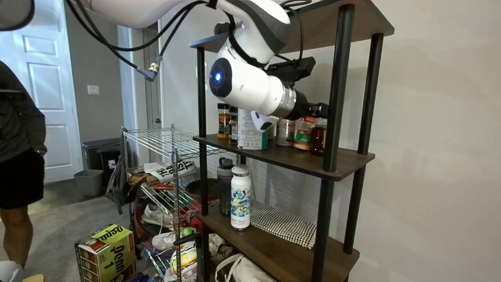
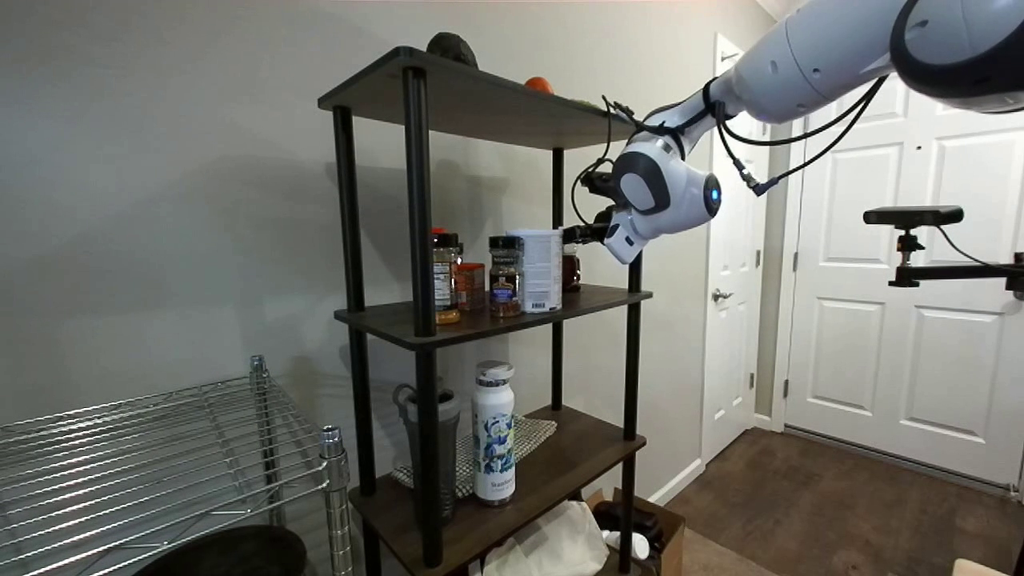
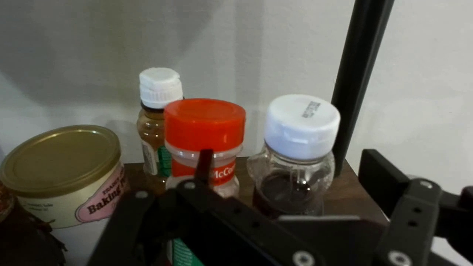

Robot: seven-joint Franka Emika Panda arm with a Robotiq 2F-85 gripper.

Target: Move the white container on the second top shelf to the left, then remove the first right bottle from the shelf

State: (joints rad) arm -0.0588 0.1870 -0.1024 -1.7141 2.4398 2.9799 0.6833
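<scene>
Black, the gripper (image 3: pixel 290 162) stood with two blocky fingers (image 3: pixel 380 175) wide apart, holding nothing. Seen between them was one bulging, clear-walled bottle (image 3: pixel 293 177) of dark liquid, rightmost on the brown shelf (image 1: pixel 352 157), beside one red-capped jar (image 3: pixel 203 136); farther left stood one cylindrical white container (image 1: pixel 248 131).

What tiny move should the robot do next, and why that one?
Probably creep slowly towards the rightmost bottle, without squeezing yet. In the wrist view the gripper is open, and the bottle shows between its fingers, so it looks lined up. One finger shows in front of the red-capped jar, so going slowly may help avoid a bump.
</scene>
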